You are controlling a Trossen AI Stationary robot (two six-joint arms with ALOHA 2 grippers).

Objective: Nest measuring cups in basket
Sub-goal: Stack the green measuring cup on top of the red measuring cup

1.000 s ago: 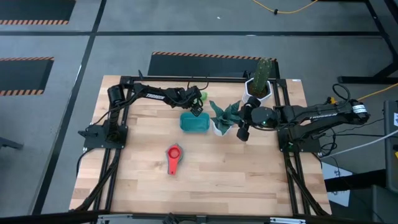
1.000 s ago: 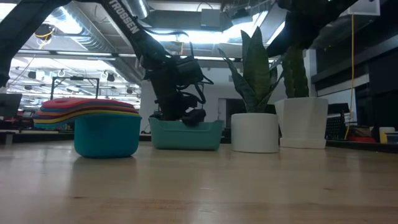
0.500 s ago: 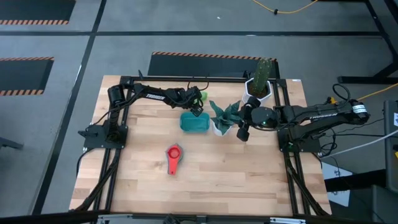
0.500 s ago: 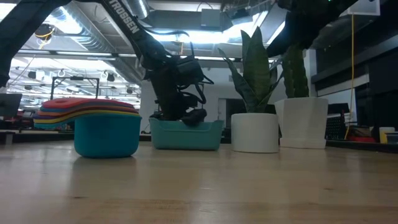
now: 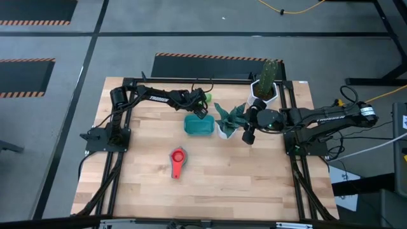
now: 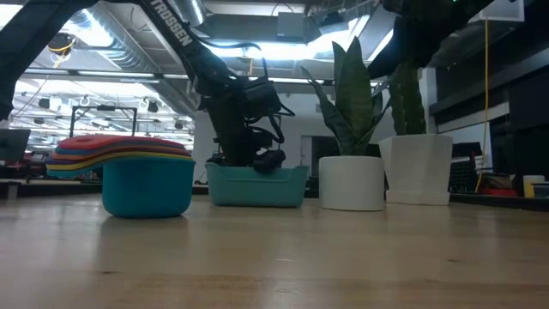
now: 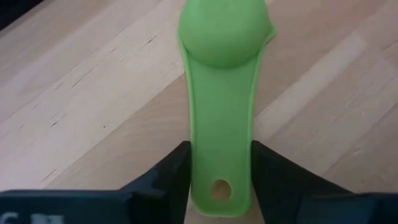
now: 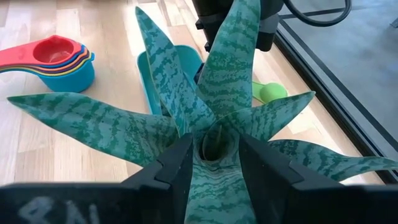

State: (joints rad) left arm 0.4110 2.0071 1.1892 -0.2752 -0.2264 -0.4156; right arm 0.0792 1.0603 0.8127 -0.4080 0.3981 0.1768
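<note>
My left gripper [image 5: 200, 107] is shut on a green measuring cup [image 7: 222, 93], just beyond the far side of the teal basket [image 5: 198, 125]. In the low view the left gripper [image 6: 249, 157] shows behind the basket [image 6: 256, 185]. The other cups sit nested in one stack, red on top [image 5: 178, 158], on the table nearer the front; the stack [image 6: 129, 154] rests on its lowest blue cup. My right gripper [image 5: 248, 135] is open beside the snake plant [image 5: 229, 118], its fingers [image 8: 171, 171] standing apart with the leaves beyond them. My left gripper pinches the green cup's handle near its free end, by the hole [image 7: 219, 186], one finger [image 7: 166, 177] on each long edge. The handle runs straight out along the fingers and the bowl [image 7: 224, 28] points away from them. Whether the bowl rests on the table cannot be told.
A white pot with the snake plant [image 6: 352, 182] stands right of the basket, and a taller white cactus pot [image 5: 266, 86] stands at the far right corner. Bare wood lies along the table's near half [image 5: 241, 184]. A black frame [image 5: 127, 83] rims the table.
</note>
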